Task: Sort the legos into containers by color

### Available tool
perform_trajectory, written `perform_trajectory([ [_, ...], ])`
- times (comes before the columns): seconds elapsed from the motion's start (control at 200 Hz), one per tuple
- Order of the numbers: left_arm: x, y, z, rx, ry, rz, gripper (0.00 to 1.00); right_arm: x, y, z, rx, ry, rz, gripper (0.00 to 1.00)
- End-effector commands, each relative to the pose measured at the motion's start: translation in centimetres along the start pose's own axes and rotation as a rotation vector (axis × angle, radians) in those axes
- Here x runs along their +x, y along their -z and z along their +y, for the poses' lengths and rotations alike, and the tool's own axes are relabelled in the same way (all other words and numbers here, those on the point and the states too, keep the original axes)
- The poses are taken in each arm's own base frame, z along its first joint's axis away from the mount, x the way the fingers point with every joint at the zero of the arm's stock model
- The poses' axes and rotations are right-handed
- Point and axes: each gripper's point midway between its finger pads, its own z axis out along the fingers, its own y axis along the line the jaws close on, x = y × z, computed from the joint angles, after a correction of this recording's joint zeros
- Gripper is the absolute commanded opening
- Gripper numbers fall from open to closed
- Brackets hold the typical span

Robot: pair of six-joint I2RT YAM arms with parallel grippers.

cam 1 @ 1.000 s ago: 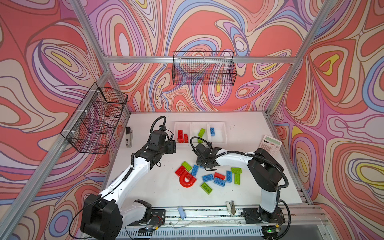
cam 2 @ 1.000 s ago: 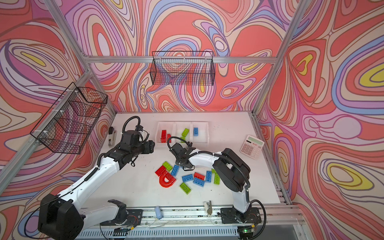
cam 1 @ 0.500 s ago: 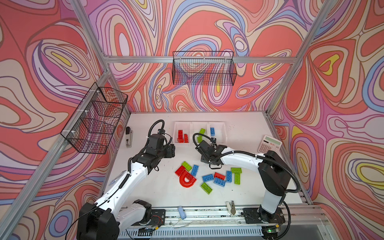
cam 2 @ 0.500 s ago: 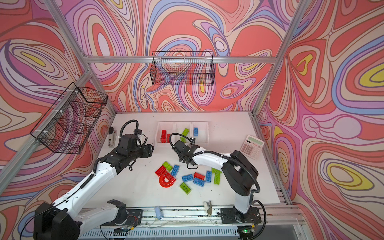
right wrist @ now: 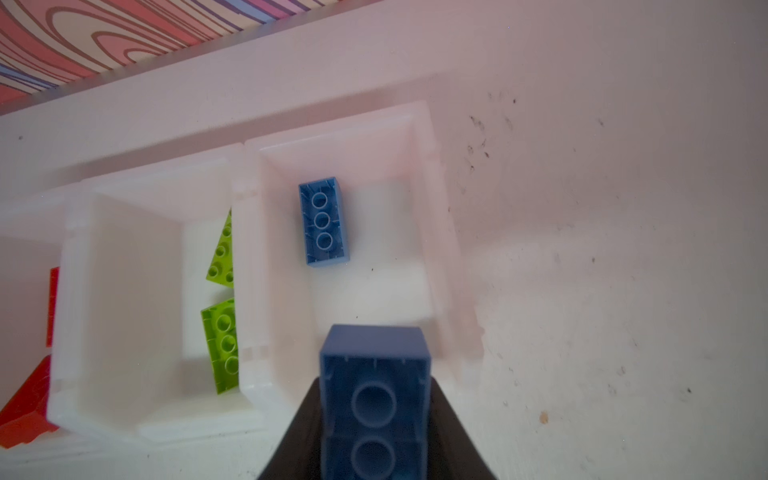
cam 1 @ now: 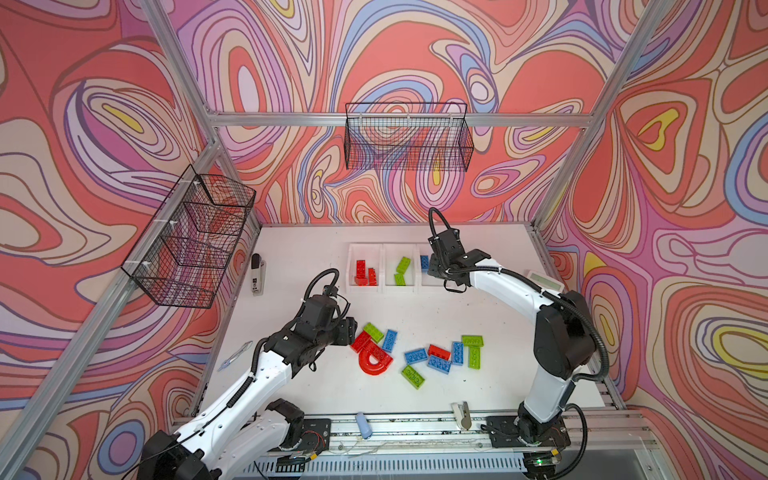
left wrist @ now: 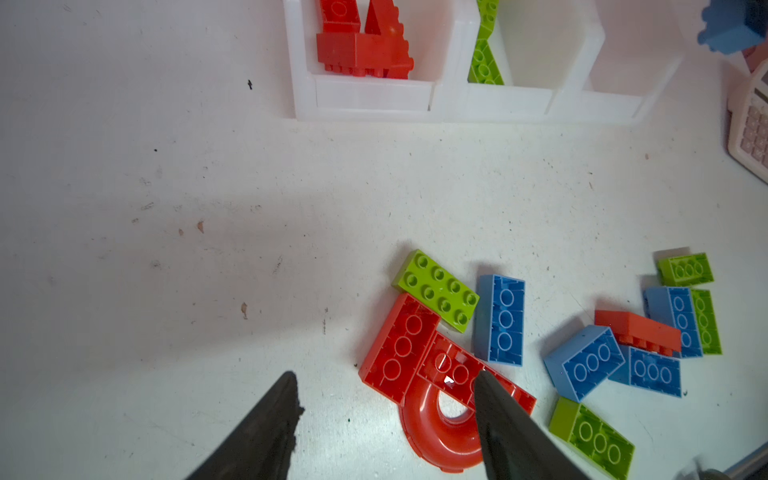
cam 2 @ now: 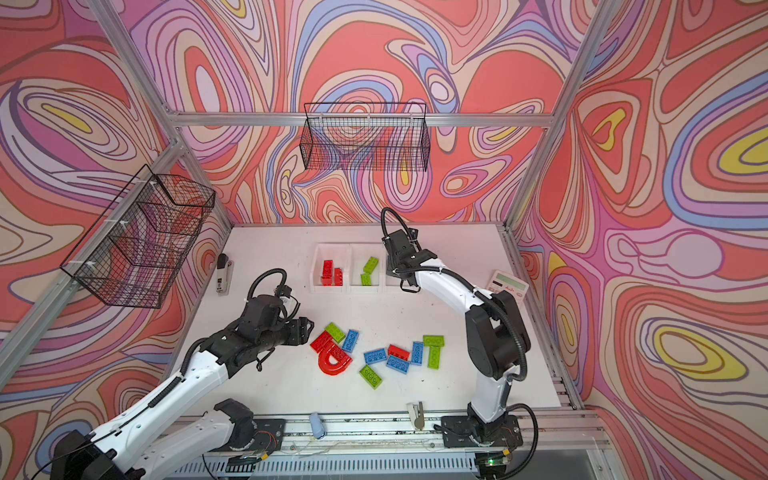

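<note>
fingers [right wrist: 291, 440] of right gripper [right wrist: 374, 399] pinch blue brick [right wrist: 374, 365] above end bin [right wrist: 428, 232], matching the blue lego [right wrist: 324, 220] inside; left gripper [left wrist: 384, 376] spread over red arch [left wrist: 432, 444], likely next pick.

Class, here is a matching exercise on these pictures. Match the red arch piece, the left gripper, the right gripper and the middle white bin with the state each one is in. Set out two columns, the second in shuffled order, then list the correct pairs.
Column A
1. red arch piece
2. left gripper
3. right gripper
4. middle bin

Column B
a. holds lime green bricks
b. jaws shut on a blue brick
c. jaws open, nothing held
d. lies loose on the table

Pairs: 1-d, 2-c, 3-b, 4-a
</note>
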Motion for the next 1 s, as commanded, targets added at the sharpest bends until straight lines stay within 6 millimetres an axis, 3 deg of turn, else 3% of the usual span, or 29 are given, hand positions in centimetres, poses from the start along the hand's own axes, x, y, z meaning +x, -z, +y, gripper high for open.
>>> perform_trajectory([
  [0.0, 1.4, -0.1, 0.5, -0.035, 0.014, 0.03, 0.7, -0.6, -2.0, 0.3, -0.033, 0.058, 0.025, 0.32],
  [0.175, 2.9, -1.6, 0.7, -0.036, 0.033, 0.073, 0.69, -1.0, -5.3, 1.0, -0.062, 0.068, 0.059, 0.34],
  [0.361, 3.4, -2.3, 0.6, -0.036, 0.024, 0.095, 0.69, -1.9, -6.1, 0.9, -0.063, 0.06, 0.038, 0.57],
  [0.451, 3.5, -2.5, 0.7, -0.041, 0.014, 0.105, 0.69, -2.8, -5.5, 0.6, -0.057, 0.069, 0.011, 0.64],
  [0.696, 3.7, -3.2, 0.0, -0.043, -0.055, 0.15, 0.71, -4.7, -2.0, -0.7, -0.065, 0.066, -0.055, 0.64],
  [0.997, 4.1, -4.9, -0.2, -0.059, -0.118, 0.212, 0.73, -4.3, 2.5, -3.5, -0.068, 0.05, -0.115, 0.64],
])
